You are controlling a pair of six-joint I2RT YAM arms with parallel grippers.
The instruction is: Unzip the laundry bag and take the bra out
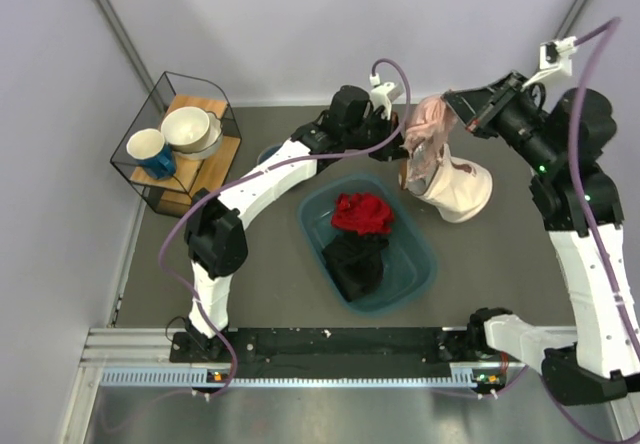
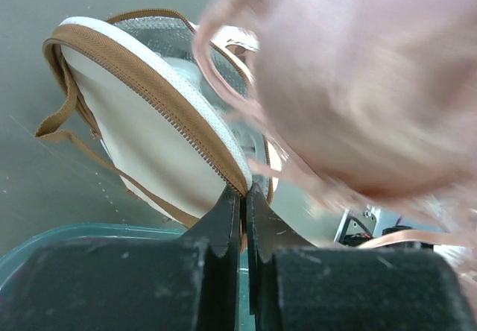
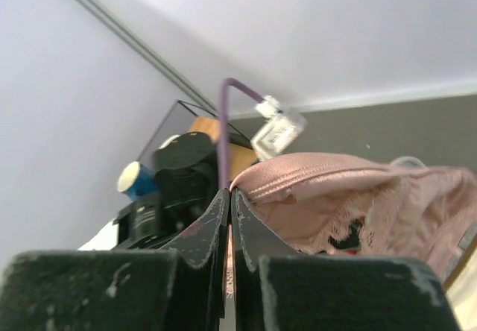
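Note:
The cream laundry bag (image 1: 458, 189) with a brown zipper band hangs open over the table at the back right. My left gripper (image 1: 408, 152) is shut on the bag's zipper rim (image 2: 223, 168). My right gripper (image 1: 452, 112) is shut on the pale pink bra (image 1: 432, 129) and holds it in the air above the bag's mouth. In the right wrist view the bra (image 3: 335, 197) hangs from the closed fingertips (image 3: 230, 197). In the left wrist view the bra (image 2: 358, 85) is blurred, just above the bag (image 2: 141, 133).
A teal tub (image 1: 415, 264) with a red cloth (image 1: 362, 212) and a black cloth (image 1: 355, 264) sits mid-table. A wire-frame shelf (image 1: 180, 144) with a blue mug (image 1: 150, 152) and a white bowl (image 1: 190, 129) stands at the back left.

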